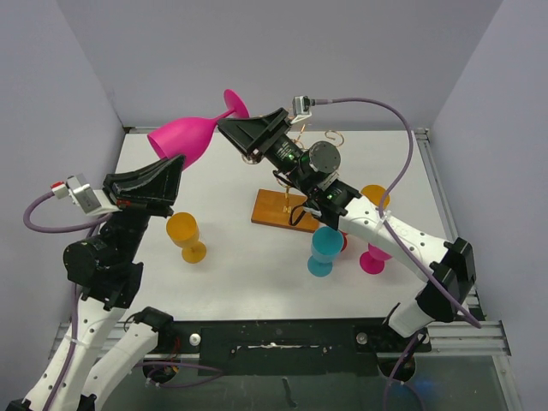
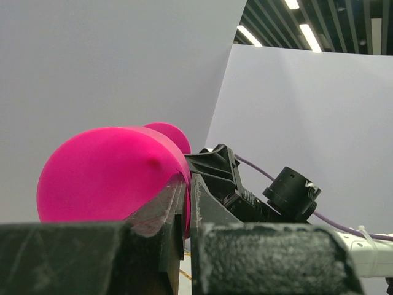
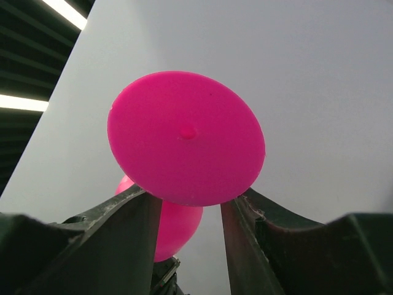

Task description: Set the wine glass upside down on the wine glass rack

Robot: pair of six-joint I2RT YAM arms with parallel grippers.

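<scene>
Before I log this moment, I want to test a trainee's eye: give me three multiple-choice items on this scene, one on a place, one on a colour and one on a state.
1. Where is the pink wine glass?
A. lying on the table
B. in the air between the left gripper and the right gripper
C. standing on the table

2. What colour is the glass standing left of the rack?
A. orange
B. green
C. white

3. The left gripper is:
A. wide open
B. shut on the glass's rim
C. out of view

Key:
1 B: both arms flank it aloft.
2 A: the orange glass shows in the top view.
3 B: the left wrist view shows its fingers pinching the rim.
</scene>
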